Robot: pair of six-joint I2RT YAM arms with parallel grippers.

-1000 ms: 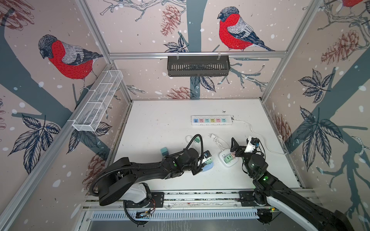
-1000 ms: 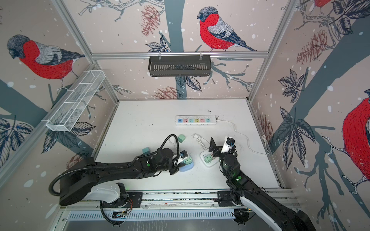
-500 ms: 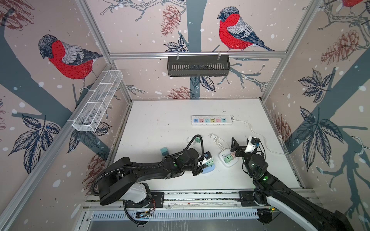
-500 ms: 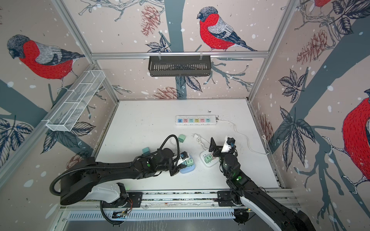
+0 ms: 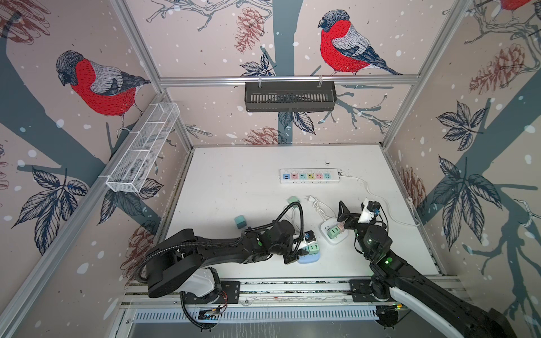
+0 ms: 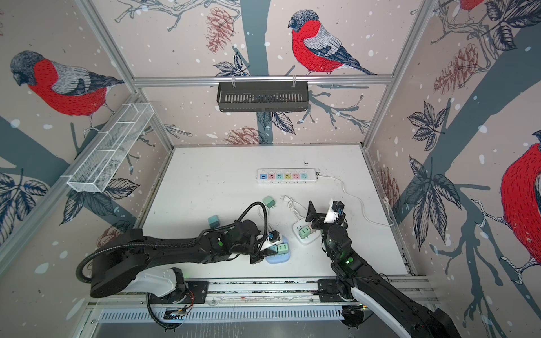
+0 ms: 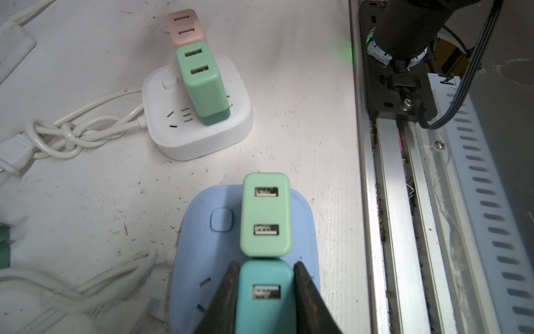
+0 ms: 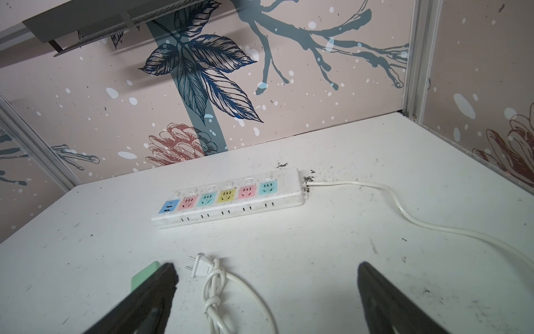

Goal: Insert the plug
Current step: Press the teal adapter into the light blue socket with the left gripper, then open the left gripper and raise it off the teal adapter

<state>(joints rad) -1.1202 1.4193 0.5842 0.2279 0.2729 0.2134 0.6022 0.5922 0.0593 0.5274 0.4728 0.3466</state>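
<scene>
My left gripper (image 7: 265,264) is shut on a teal plug (image 7: 265,300), a small USB charger block. It holds the plug upright over the blue socket block (image 7: 202,245), right beside a light green plug (image 7: 265,214) that stands plugged into that block. The teal plug's prongs are hidden beneath it. In both top views the left gripper (image 5: 304,248) is at the blue socket block (image 5: 310,260) near the table's front. My right gripper (image 5: 358,209) hangs open above the table with nothing between its fingers (image 8: 384,292).
A white socket block (image 7: 199,138) carries a green plug (image 7: 202,84) and a pink plug (image 7: 186,27). Its knotted cord with a white plug (image 8: 199,266) lies below the right gripper. A long power strip (image 5: 309,176) lies farther back. Loose chargers (image 5: 240,221) (image 5: 293,200) lie left of centre.
My left gripper has shifted slightly over the blue socket block with the teal plug, and the light green plug beside it now shows more. The right arm has not moved.
</scene>
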